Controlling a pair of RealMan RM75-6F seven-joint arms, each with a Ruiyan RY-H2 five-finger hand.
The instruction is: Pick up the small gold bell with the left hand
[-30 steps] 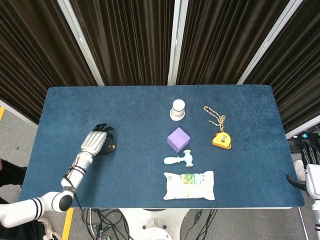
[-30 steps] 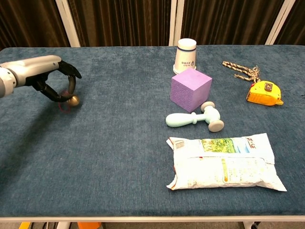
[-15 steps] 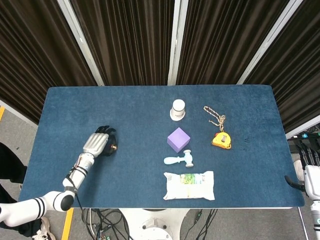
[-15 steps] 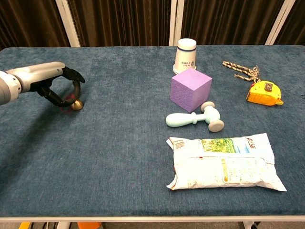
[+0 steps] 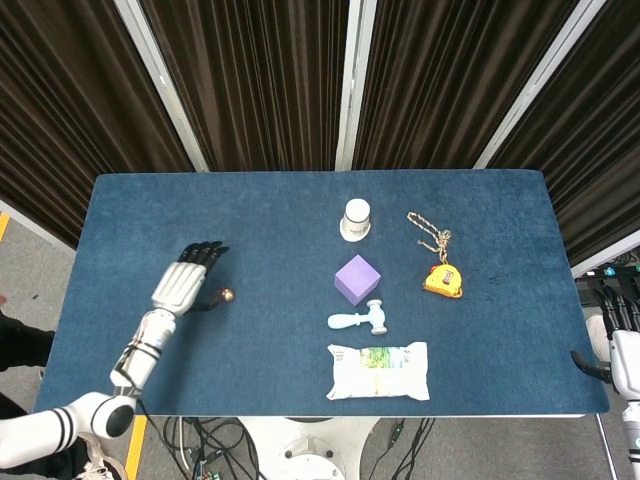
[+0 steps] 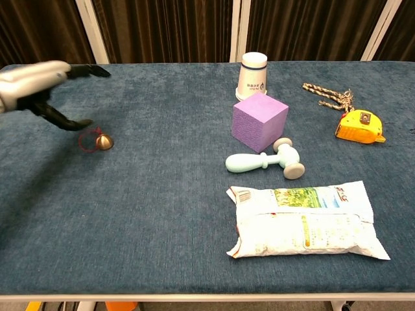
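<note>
The small gold bell (image 5: 227, 295) (image 6: 103, 141) lies on its side on the blue table, with a thin red loop beside it. My left hand (image 5: 183, 281) (image 6: 40, 83) hovers just left of the bell, fingers stretched out and apart, holding nothing. The bell sits clear of the hand. My right hand (image 5: 622, 345) shows only at the far right edge of the head view, off the table; how its fingers stand is unclear.
A white cup (image 5: 356, 219), purple cube (image 5: 357, 279), pale toy hammer (image 5: 359, 319) and white snack bag (image 5: 379, 371) occupy the table's middle. A yellow tape measure (image 5: 443, 279) and a braided cord (image 5: 430, 235) lie to the right.
My left hand had its fingers curled around the bell; they have now spread and the hand has lifted back to the left, leaving the bell on the table.
</note>
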